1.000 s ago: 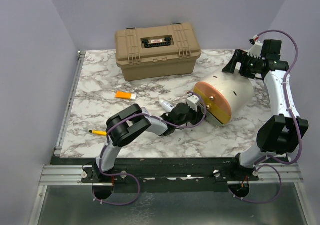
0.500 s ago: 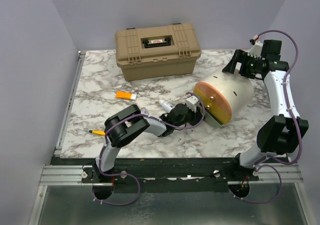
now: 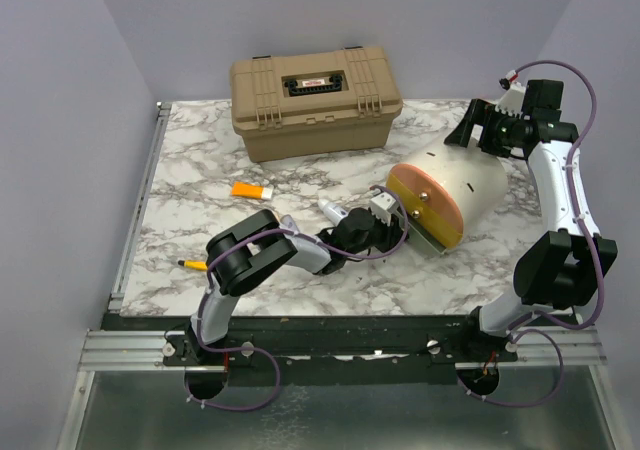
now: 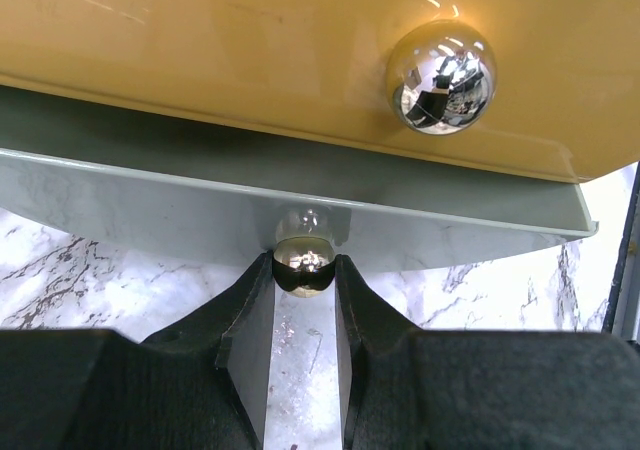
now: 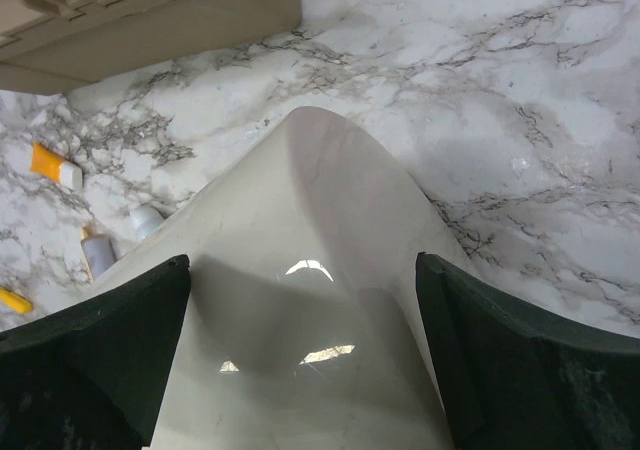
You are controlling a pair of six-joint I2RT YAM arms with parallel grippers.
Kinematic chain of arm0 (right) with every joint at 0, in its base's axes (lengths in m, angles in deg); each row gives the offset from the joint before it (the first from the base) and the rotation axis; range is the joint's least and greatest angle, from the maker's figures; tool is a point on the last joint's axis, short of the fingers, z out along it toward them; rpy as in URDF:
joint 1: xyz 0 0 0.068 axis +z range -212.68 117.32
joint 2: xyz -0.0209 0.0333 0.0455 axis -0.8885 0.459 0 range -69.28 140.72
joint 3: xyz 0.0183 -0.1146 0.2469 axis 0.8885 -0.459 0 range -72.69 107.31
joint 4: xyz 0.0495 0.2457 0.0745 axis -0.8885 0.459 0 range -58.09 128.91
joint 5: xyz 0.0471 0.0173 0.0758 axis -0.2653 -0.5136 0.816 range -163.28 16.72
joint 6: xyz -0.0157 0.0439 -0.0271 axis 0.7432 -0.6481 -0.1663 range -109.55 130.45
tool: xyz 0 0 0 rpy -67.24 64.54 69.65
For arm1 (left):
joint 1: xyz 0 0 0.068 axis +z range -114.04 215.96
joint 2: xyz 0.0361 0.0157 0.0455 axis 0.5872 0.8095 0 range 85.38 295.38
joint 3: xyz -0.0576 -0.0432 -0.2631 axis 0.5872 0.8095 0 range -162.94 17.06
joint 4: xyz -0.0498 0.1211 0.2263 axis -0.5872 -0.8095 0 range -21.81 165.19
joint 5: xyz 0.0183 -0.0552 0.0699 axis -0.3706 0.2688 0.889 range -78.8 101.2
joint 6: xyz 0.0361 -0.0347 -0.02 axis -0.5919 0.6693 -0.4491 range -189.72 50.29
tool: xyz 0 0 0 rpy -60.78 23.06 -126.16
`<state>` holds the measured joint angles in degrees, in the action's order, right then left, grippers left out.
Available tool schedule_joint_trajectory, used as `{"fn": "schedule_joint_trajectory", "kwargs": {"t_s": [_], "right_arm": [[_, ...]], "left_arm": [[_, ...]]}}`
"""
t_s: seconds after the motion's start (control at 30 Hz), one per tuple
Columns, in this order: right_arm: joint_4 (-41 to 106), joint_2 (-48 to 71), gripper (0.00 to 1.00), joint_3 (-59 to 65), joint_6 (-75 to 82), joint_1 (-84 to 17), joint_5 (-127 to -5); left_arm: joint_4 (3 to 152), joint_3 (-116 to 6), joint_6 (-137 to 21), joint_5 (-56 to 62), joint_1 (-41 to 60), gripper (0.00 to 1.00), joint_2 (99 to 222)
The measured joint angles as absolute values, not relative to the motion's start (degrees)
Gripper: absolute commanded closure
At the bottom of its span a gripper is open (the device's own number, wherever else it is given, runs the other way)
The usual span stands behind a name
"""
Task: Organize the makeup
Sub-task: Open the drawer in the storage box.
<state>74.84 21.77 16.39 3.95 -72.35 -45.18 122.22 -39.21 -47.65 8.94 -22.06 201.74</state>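
Left gripper [image 4: 303, 270]: jaws nearly closed, pinching a small chrome ball [image 4: 304, 253] between the black fingertips [image 4: 250, 300]. The ball is the knob of a partly open grey-green drawer [image 4: 150, 200] just ahead of the jaws. Past the drawer is the glossy orange face [image 4: 200, 30] of the cream-and-orange rounded drawer box, which carries a bigger chrome ball [image 4: 441, 75] ahead and right of the jaws. White-and-grey marble tabletop [image 4: 90, 270] lies under the fingers.

Right gripper [image 5: 302, 260]: jaws spread wide, astride the box's cream body, which fills the gap from finger to finger. Can't tell if the black fingers [image 5: 100, 360] press on it or just straddle it. In the top view this gripper [image 3: 478, 130] is at the box's far end, opposite the left gripper [image 3: 385, 210].

Makeup, all loose on the marble, none in either jaw:
- Pale white-capped tube [image 3: 328, 208] lies just behind the left jaws, beside that wrist.
- Orange tube with a white cap [image 3: 250, 190] is further back, to their left.
- Yellow pencil [image 3: 195, 265] is furthest out, well apart, near the table's left edge.

In the right wrist view, the orange tube [image 5: 55, 165] and the pencil tip [image 5: 12, 298] show out past the left finger.

Big tan hard case [image 3: 315, 100], lid shut, stands at the far side, well apart from both jaws.
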Motion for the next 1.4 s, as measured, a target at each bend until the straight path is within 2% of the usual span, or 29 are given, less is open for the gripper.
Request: {"fn": "schedule_joint_trajectory", "kwargs": {"t_s": [0.7, 1.4], "right_arm": [[75.0, 21.8, 0.05, 16.4, 3.8, -72.4, -45.2], [75.0, 21.8, 0.05, 16.4, 3.8, -72.4, -45.3]], "left_arm": [[122.2, -29.7, -47.7, 8.6, -22.8, 0.88, 194.1], [121.6, -25.3, -46.8, 10.6, -24.6, 0.87, 190.0]]}}
